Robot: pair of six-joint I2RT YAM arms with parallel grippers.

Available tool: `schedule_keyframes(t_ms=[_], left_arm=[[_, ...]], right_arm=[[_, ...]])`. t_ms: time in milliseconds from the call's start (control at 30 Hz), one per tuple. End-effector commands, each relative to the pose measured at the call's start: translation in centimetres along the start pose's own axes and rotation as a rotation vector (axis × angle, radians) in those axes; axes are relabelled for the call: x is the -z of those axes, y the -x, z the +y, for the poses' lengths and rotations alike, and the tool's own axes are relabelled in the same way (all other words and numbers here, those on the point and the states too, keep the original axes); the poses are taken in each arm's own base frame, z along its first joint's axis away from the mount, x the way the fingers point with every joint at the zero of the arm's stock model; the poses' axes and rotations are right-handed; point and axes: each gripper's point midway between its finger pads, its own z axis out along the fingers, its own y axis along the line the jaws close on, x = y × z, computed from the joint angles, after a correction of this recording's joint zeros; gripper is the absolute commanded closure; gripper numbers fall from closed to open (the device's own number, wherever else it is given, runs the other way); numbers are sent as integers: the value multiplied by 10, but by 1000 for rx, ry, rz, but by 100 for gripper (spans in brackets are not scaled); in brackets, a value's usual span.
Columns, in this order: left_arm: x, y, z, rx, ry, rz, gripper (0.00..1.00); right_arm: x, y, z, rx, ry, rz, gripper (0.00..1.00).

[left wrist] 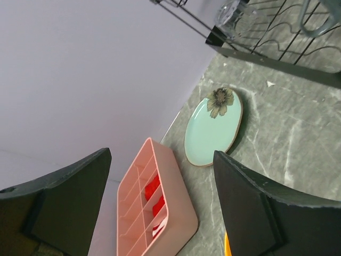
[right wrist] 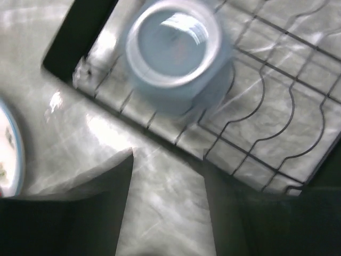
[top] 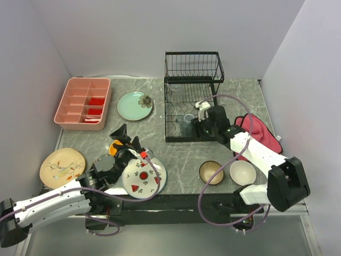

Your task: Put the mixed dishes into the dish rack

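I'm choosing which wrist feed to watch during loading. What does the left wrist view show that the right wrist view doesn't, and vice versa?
Only the left wrist view: the mint floral plate flat on the table, the pink compartment tray beside it holding red items, and the wall. Only the right wrist view: a close look into the clear glass standing in the dish rack, and a white plate sliver at the left edge. Both: rack, table, and gripper fingers, left fingers and right fingers respectively.

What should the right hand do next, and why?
Probably back away from the dish rack toward the brown bowl: the right gripper is half open and empty, and the clear glass already sits in the rack's lower tray.
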Motion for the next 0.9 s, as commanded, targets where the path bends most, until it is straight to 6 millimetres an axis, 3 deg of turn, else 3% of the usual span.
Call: schedule_keyframes(t_ms=[0,67,133,167,233,267,500,700,733,867], left_arm=[[1,-2,13,15,71,-28,15],[1,-17,10,49,65,26,12],[1,-28,17,159,81,94,8],[4,-40,7,160,32,157,8],[5,-42,14,251,20,200,6],[10,-50,3,236,-43,251,7],[6,-48,7,259,-39,258,6],[-2,-48,13,258,-8,253,6],[-3,-46,14,260,-5,250,5],[-2,-45,16,284,-2,250,6]], right_arm=[[18,-11,31,102,184,87,89],[12,-3,27,113,158,77,100],[0,6,23,141,144,60,100],[-3,17,22,162,141,35,100],[-13,24,19,208,136,30,100],[-15,36,18,222,133,13,100],[-59,52,5,213,95,30,100],[-68,62,-29,179,-60,27,100],[-66,64,-28,178,-47,29,100],[-46,69,15,259,164,5,100]])
